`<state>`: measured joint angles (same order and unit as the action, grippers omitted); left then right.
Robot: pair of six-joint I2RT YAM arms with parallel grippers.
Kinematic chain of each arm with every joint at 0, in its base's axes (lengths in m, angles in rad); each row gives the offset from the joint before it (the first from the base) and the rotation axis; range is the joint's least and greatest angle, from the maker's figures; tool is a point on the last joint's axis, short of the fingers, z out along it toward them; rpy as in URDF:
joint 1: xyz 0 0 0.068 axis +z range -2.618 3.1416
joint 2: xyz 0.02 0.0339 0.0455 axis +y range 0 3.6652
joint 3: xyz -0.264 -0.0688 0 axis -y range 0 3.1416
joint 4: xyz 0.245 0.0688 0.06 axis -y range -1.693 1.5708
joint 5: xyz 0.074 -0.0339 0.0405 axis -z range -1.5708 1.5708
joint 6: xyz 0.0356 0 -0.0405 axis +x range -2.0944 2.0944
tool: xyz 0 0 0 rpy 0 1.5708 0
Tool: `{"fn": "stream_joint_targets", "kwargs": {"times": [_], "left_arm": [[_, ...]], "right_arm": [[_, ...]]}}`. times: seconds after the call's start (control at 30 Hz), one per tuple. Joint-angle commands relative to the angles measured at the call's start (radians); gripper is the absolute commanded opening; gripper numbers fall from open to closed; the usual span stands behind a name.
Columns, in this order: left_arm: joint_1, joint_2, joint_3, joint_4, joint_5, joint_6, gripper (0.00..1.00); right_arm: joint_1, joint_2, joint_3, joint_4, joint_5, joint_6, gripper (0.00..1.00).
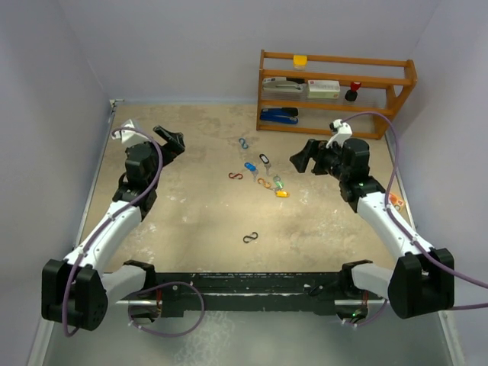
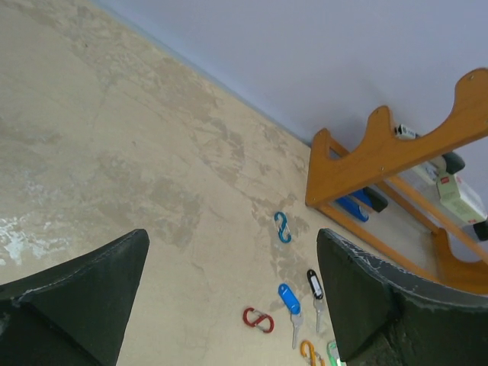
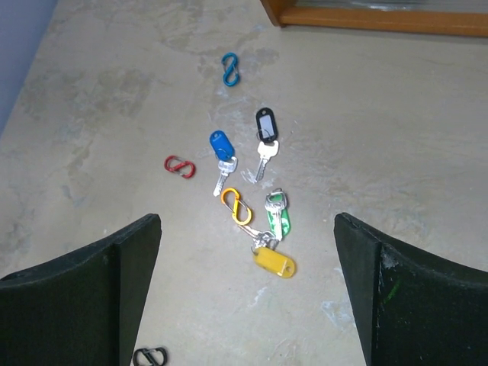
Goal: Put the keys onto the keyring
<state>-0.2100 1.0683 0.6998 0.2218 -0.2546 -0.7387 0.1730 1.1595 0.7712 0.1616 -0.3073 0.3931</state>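
Observation:
Four keys with plastic tags lie mid-table: blue [image 3: 221, 145], black with a white label [image 3: 265, 124], green [image 3: 279, 221] and yellow [image 3: 274, 262]. Among them lie S-shaped keyring hooks: orange [image 3: 237, 206], red [image 3: 180, 166], blue [image 3: 229, 69] and, apart and nearer, black [image 1: 251, 238]. The yellow key's blade touches the orange hook; I cannot tell if it is threaded. My left gripper [image 1: 171, 143] hovers open at the far left, away from the cluster. The right gripper [image 1: 303, 158] is open just right of the keys, holding nothing.
A wooden rack [image 1: 335, 93] stands at the back right with a blue stapler [image 1: 278, 115] and small boxes on it. Pale walls close the table on three sides. Both arm bases sit at the near edge.

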Motion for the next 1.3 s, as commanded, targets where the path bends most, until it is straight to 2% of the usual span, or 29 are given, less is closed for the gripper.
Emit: {"fn": "stream_joint_targets", "kwargs": {"times": [0.0, 0.2, 0.3, 0.4, 0.5, 0.67, 0.9, 1.1, 1.17, 1.27], "left_arm": [[-0.010, 0.047, 0.066, 0.012, 0.086, -0.014, 0.87], [-0.042, 0.105, 0.102, 0.013, 0.114, 0.042, 0.79], [-0.062, 0.144, 0.124, -0.014, 0.139, 0.073, 0.77], [-0.071, 0.188, 0.170, -0.045, 0.172, 0.097, 0.76], [-0.094, 0.216, 0.197, -0.078, 0.173, 0.113, 0.76], [-0.114, 0.246, 0.222, -0.097, 0.165, 0.123, 0.76], [-0.132, 0.260, 0.239, -0.132, 0.177, 0.172, 0.73], [-0.134, 0.335, 0.243, -0.126, 0.256, 0.321, 0.68], [-0.135, 0.391, 0.277, -0.141, 0.325, 0.377, 0.63], [-0.138, 0.494, 0.331, -0.152, 0.438, 0.422, 0.61]], "right_arm": [[0.040, 0.032, 0.084, -0.085, 0.070, -0.082, 0.96], [0.125, 0.057, 0.117, -0.126, 0.187, -0.119, 0.96], [0.132, 0.066, 0.125, -0.148, 0.189, -0.116, 0.96], [0.152, 0.085, 0.125, -0.142, 0.182, -0.121, 0.92], [0.199, 0.118, 0.180, -0.212, 0.183, -0.137, 0.90], [0.309, 0.169, 0.182, -0.240, 0.223, -0.152, 0.90], [0.364, 0.223, 0.225, -0.276, 0.305, -0.143, 0.90], [0.362, 0.161, 0.200, -0.251, 0.351, -0.122, 0.91], [0.362, 0.140, 0.188, -0.248, 0.365, -0.118, 0.91], [0.364, 0.113, 0.188, -0.277, 0.381, -0.114, 0.92]]}}
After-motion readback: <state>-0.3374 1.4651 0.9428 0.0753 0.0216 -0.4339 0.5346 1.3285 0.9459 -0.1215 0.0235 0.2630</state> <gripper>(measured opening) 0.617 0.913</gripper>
